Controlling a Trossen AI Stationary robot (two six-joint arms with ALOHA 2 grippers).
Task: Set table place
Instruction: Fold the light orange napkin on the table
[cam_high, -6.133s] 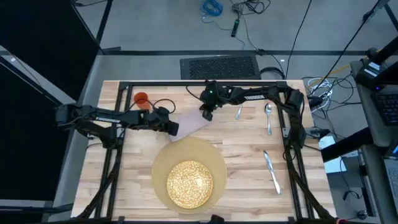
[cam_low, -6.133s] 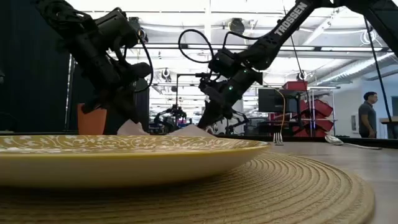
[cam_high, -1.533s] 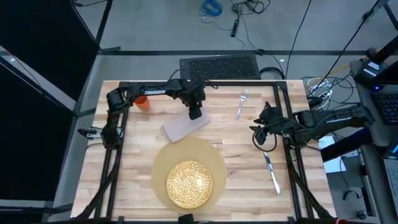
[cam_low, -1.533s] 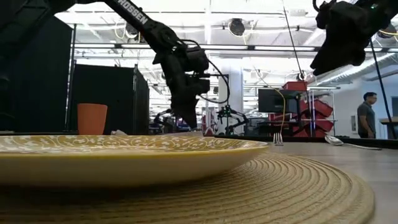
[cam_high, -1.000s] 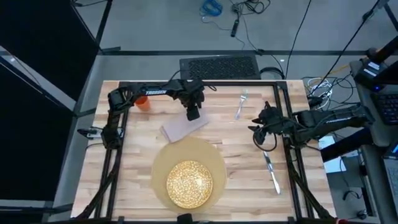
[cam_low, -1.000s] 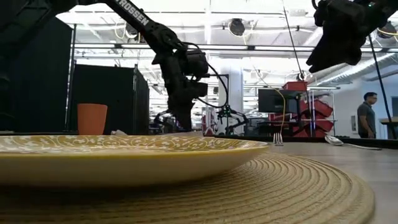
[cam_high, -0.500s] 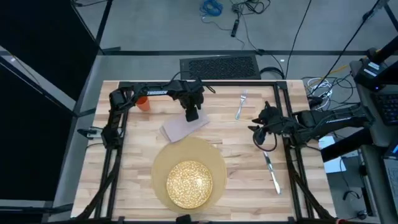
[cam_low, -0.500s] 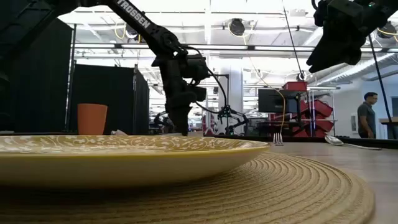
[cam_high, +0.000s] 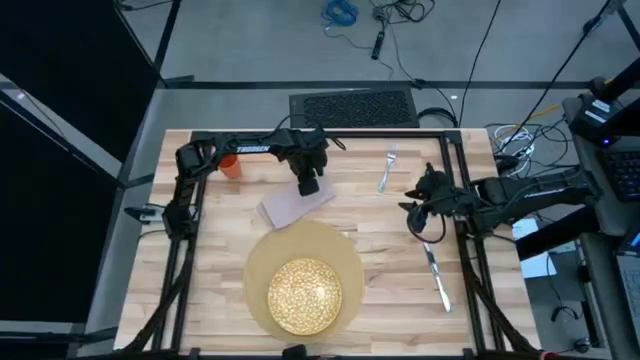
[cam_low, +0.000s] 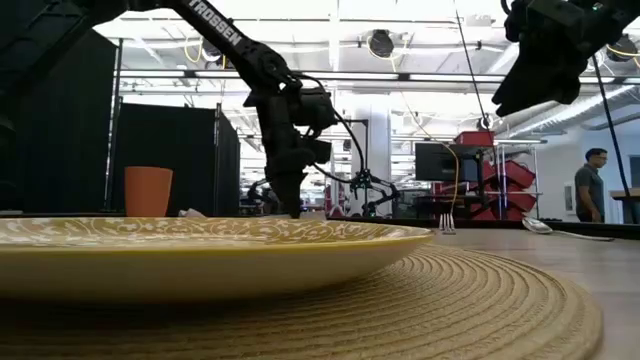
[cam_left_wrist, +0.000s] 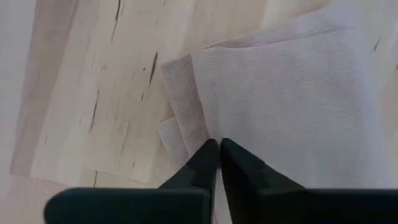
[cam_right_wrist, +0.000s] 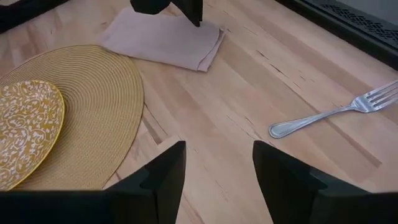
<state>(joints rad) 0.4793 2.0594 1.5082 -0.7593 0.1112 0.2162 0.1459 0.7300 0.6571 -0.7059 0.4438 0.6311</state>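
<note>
With its fingers pressed together on the far corner of the napkin (cam_high: 296, 204), the left gripper (cam_high: 308, 186) is down at the cloth, and whether any fabric is actually pinched between them I cannot tell. The napkin lies flat on the table (cam_high: 210, 270), just beyond the mat (cam_high: 255, 262), one corner touching the mat's far rim; the plate (cam_high: 304, 294) sits on the mat. Risk here: lift with only one layer caught and the fold opens, or the cloth drags across and nudges the mat. The right gripper (cam_high: 421, 208) hovers spread wide, well to the right of the mat, between the fork (cam_high: 386, 170) and the knife (cam_high: 436, 275), holding nothing.
</note>
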